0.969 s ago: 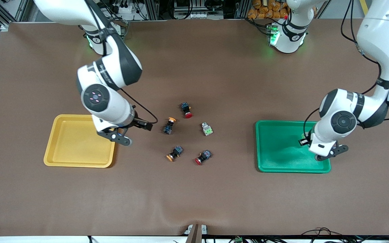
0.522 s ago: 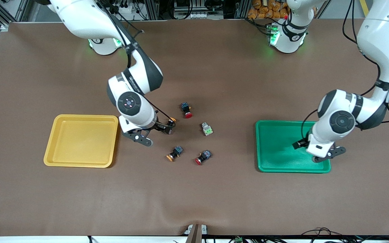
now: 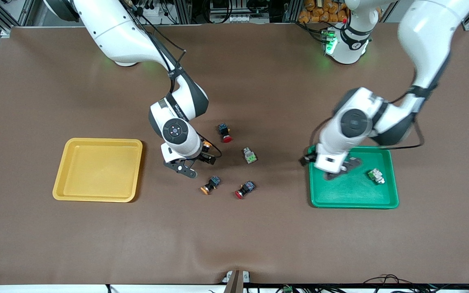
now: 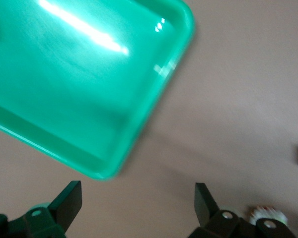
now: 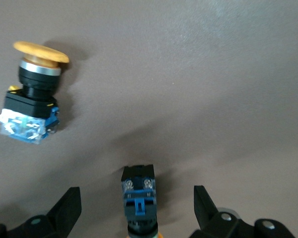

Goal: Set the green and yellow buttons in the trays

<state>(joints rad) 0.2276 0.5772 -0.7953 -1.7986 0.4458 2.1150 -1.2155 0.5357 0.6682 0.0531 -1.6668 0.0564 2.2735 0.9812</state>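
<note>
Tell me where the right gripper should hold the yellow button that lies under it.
Grip the black-and-blue body of the yellow button, coming straight from above. It lies on its side between the open jaws of the right gripper, so its flat sides face them; the round cap would probably slip.

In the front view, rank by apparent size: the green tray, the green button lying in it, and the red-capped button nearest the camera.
1. Green tray, by far the largest.
2 and 3. The green button in the tray and the red-capped button look alike in size, so I won't rank them.
</note>
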